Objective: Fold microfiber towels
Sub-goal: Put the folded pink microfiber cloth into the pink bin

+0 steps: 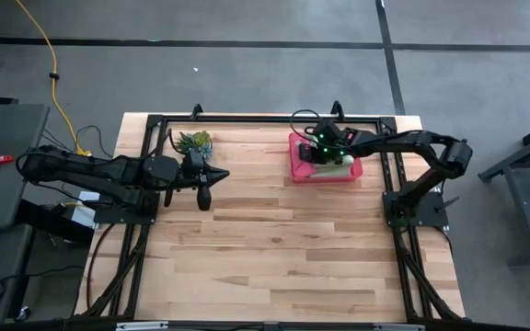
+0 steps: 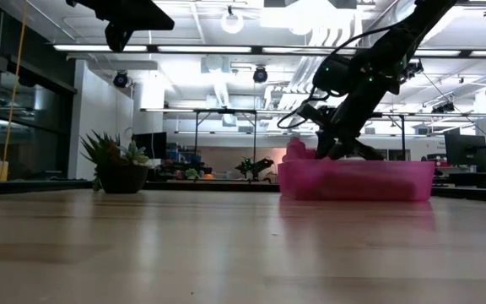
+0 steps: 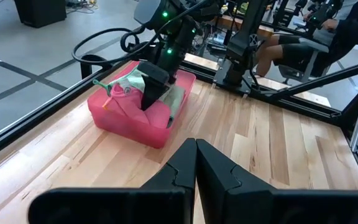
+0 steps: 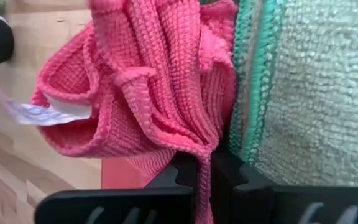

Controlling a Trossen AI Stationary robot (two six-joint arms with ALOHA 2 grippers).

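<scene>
A pink tray (image 1: pixel 350 171) at the table's far right holds the microfiber towels. My right gripper (image 1: pixel 320 157) reaches down into it and is shut on the pink towel (image 4: pixel 148 81), which is bunched in folds. Beside it lie a teal towel (image 4: pixel 248 93) and a light green towel (image 4: pixel 319 93). My left gripper (image 1: pixel 207 191) hangs shut above the table's left middle and touches nothing. My right gripper pinches a gathered fold of the pink towel (image 4: pixel 199 148) between its two fingers (image 4: pixel 182 169), several layers thick. The fingers come slanting down from above, from the table's right. The towel's bunched body rests in the tray against the teal towel.
A small spiky green plant (image 1: pixel 194 141) stands at the far left of the table, near my left gripper. A black frame (image 1: pixel 247 119) runs along the far edge and both sides. The wooden tabletop (image 1: pixel 274 248) stretches bare toward the near edge.
</scene>
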